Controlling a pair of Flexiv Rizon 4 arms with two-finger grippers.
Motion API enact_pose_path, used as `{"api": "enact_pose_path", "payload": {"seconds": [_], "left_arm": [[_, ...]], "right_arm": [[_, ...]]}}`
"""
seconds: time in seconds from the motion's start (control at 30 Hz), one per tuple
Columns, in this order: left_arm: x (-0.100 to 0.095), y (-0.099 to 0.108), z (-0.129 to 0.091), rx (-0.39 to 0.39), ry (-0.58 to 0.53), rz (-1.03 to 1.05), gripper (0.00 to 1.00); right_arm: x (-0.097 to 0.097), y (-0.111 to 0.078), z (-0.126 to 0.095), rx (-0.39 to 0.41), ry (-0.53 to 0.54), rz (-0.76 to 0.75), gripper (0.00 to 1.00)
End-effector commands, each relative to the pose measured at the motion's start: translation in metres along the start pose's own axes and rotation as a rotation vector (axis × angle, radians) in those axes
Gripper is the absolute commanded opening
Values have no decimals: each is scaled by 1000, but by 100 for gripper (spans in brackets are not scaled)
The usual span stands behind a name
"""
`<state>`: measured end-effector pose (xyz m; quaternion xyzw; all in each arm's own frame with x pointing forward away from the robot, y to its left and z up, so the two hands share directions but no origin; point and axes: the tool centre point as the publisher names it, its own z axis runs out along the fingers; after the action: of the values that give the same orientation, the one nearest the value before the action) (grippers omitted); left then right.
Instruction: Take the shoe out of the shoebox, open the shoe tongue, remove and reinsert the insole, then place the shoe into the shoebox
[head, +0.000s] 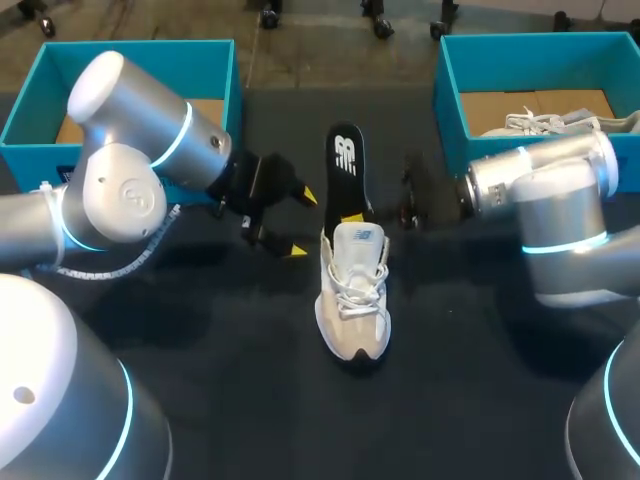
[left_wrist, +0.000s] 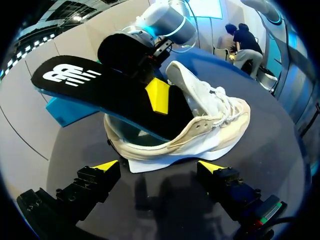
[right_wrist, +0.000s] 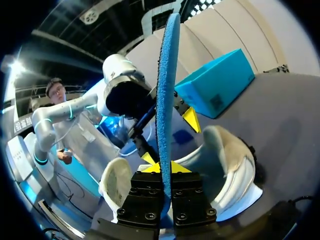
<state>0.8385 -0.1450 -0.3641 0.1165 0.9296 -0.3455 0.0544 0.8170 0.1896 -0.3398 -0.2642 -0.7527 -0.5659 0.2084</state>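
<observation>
Left claw (head: 301, 222): just left of the shoe (head: 352, 300), released, nothing in it, shoe's side ahead of its tips. Shoe is out of the box, sole down on the bench (head: 480, 380), tongue looks lifted. Insole (head: 345, 160) half out: toe end inside the shoe, heel end sticking out behind it. Right claw (right_wrist: 161, 167) clenched on the insole at the shoe's opening. My read: take-out and tongue done; can't tell if the insole is exiting or re-entering. Boxing not done; shoebox (head: 130, 45) well left of the shoe.

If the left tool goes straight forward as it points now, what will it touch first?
Probably the shoe: its side lies ahead of the open left tool. The insole looks too high to be hit first, though depth is unclear.
</observation>
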Motion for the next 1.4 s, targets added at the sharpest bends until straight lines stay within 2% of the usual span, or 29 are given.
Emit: {"api": "enact_pose_path", "payload": {"seconds": [0.03, 0.13, 0.23, 0.33, 0.6, 0.7, 0.73, 0.77, 0.8, 0.83, 1.07, 1.4], "left_arm": [[0, 1, 2, 3, 1, 3, 100], [0, 1, 2, 4, 2, 3, 100], [0, 1, 2, 5, 4, 5, 100], [1, 0, 2, 6, 4, 9, 100], [1, 1, -1, 8, -3, 11, 100], [2, 1, -2, 10, -4, 10, 100], [2, 1, -2, 10, -5, 11, 100], [2, 1, -2, 10, -5, 11, 100], [2, 1, -2, 10, -6, 12, 100], [3, 1, -2, 10, -6, 13, 100], [3, 0, -3, 8, -6, 16, 100], [1, -1, -3, 4, -6, 16, 100]], "right_arm": [[6, -12, 8, -23, -13, 11, 0], [6, -12, 9, -25, -14, 10, 0], [7, -5, 6, -33, -31, -16, 23], [8, 4, 2, -31, -43, -43, 33], [8, 22, -5, 2, -48, -87, 38], [2, 24, -7, 16, -29, -87, 37], [-1, 24, -7, 15, -19, -89, 33], [-4, 24, -7, 2, 2, -97, 23], [-6, 24, -6, -18, 30, -115, 4], [-8, 24, -5, -30, 46, -118, 0], [-12, 17, -1, -23, 87, -120, 0], [-1, -3, 8, 15, 101, -57, 0]]}}
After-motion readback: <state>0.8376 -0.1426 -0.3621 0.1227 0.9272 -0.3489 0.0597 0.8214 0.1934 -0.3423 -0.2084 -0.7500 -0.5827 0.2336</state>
